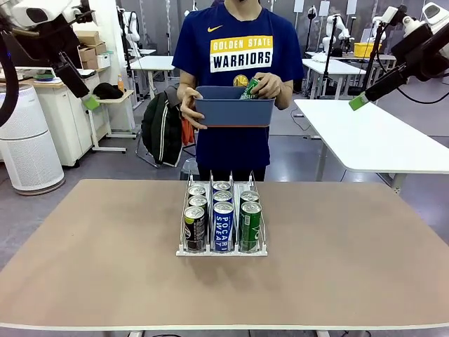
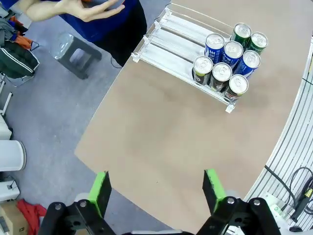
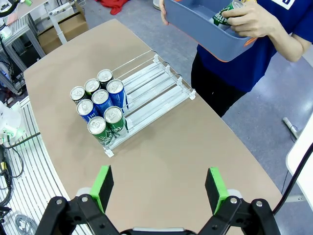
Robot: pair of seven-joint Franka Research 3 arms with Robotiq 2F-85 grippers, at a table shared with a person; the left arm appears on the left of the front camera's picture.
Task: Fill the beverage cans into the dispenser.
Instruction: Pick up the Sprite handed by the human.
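While the left pincer [image 2: 156,188] and right pincer [image 3: 159,183] gape wide, cans [image 1: 223,226] stand upright in the dispenser [image 3: 151,85].

Nine cans [image 1: 223,225], one dispenser [image 1: 221,252], one bin [image 1: 234,112]

The left end effector [image 2: 156,188] hangs high above the brown surface [image 2: 161,127], its two green pads [image 2: 100,191] spread wide with nothing between them. Toward the upper right the dispenser [image 2: 171,49] lies slantwise on the surface, with eight cans [image 2: 233,50] standing upright and bunched at one end of its three lanes: three dark, three blue, two green; the rest of the lanes is bare. At the top left a person's hand [image 2: 83,7] shows above a grey stool [image 2: 76,54] on the floor [image 2: 44,112].
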